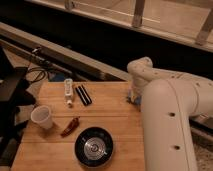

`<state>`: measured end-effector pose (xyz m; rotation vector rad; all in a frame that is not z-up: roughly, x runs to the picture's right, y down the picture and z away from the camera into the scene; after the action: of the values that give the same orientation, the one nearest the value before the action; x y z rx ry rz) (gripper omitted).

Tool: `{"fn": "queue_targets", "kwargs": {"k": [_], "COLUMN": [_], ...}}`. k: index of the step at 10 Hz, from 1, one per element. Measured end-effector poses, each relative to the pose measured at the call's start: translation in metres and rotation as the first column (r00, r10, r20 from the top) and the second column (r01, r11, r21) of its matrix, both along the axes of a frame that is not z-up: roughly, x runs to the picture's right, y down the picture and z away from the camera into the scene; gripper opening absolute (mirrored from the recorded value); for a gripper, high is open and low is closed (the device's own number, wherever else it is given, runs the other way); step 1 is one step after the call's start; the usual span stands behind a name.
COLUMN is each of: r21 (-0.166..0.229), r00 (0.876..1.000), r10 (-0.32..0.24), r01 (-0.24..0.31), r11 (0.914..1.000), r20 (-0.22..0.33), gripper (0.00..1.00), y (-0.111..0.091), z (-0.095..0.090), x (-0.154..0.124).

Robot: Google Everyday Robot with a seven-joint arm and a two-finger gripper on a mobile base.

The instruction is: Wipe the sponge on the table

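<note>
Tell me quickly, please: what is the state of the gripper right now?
Gripper: low at the right edge of the table, mostly hidden behind the arm; open or closed cannot be told.

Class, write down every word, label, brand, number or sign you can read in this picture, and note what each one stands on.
No text can be read anywhere.
White bottle: any print is too blurred to read.
White cup, black bowl, robot arm: no marking shows.
The claw sits low at the right edge of the table, with no visible lettering.
</note>
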<state>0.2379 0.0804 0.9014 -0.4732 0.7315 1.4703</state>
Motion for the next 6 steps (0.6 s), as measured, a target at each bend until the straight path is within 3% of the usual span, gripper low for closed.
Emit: {"fn": "queue_targets", "kwargs": {"k": [2, 4, 6], "r21": [-0.032, -0.07, -0.098], "r00": [1.0, 0.998, 0.986], "r10": [0.011, 0.011, 0.031], "r01": [-0.011, -0.007, -0.015], "r11": [0.9994, 0.9975, 0.9951], "r20": [-0.002, 0.056, 0.162], "gripper": [0.0, 0.0, 0.0], "y": [0.014, 0.021, 0.024], "z": [-0.021, -0.035, -0.053], "x": [0.002, -0.019, -0.06]}}
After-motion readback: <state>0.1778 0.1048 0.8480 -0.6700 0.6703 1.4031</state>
